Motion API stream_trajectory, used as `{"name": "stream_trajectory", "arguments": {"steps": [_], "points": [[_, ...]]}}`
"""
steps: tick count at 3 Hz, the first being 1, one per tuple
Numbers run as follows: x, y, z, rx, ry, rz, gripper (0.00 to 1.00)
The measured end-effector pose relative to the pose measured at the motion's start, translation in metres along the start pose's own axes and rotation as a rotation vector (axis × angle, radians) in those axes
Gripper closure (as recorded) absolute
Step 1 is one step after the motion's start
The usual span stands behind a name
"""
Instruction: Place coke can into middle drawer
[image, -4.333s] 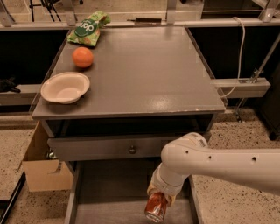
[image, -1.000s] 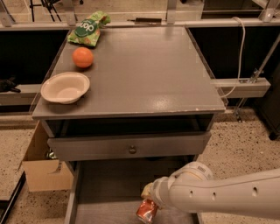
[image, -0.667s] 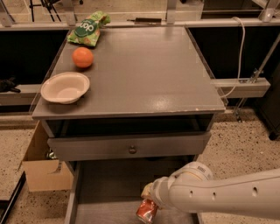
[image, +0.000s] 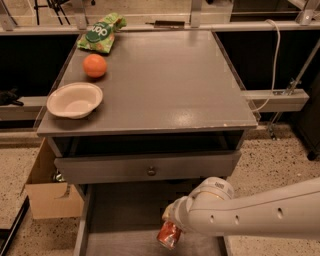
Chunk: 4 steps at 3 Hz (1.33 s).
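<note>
In the camera view, your gripper (image: 170, 224) is hanging low at the near middle, over the open middle drawer (image: 125, 215), and it is gripping the coke can (image: 169, 235) by its upper end. The can is tilting, its lower end sitting just above the drawer's grey floor. Behind it, the closed drawer front (image: 115, 169) is showing its knob. On the tabletop (image: 165, 80), an orange (image: 94, 65), a bowl (image: 75, 100) and a green bag (image: 100, 34) are lying at the left.

Grey cabinet top (image: 165, 85) with orange (image: 94, 65), white bowl (image: 75, 100), green bag (image: 100, 34); claw (image: 171, 226) over middle drawer (image: 125, 215).
</note>
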<state>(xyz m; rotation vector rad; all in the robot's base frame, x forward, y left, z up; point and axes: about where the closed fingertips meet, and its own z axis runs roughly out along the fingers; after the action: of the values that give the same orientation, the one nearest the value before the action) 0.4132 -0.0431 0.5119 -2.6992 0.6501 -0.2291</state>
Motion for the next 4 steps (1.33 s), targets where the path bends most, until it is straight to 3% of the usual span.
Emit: {"name": "stream_trajectory", "arguments": {"steps": [2, 3, 4], "points": [[0.001, -0.011, 0.089, -0.121, -0.078, 0.016, 1.00], [0.001, -0.010, 0.089, -0.122, -0.078, 0.016, 1.00], [0.003, 0.001, 0.109, -0.173, -0.103, 0.032, 1.00]]}}
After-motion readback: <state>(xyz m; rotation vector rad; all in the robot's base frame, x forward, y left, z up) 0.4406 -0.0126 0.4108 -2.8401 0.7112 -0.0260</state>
